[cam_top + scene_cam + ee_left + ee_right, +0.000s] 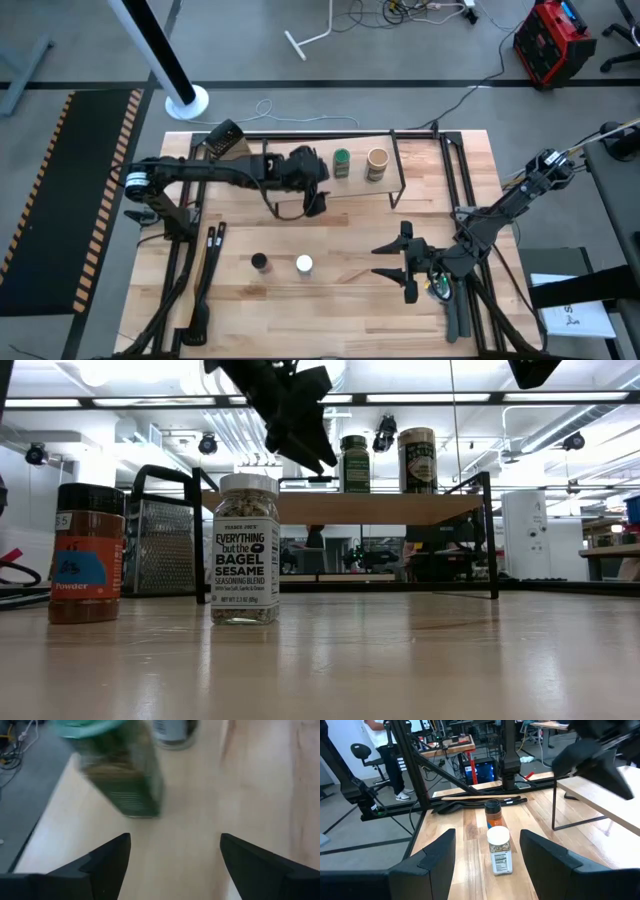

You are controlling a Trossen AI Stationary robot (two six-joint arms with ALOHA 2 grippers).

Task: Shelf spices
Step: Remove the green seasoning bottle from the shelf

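Nearest the low camera, the white-lidded jar (245, 550) stands upright at centre-left of the frame, the dark-lidded jar (86, 554) at far left. The green-lidded jar (342, 163) and tan jar (377, 164) already sit on the shelf (395, 140), upper centre of the high view. Our left gripper (312, 180) hovers over the shelf, jaws wide and empty. Our right gripper (403, 259), lower right, shows its jaws parted and empty. We judge the jars light, rigid, probably slippery; grip mid-body below the lid
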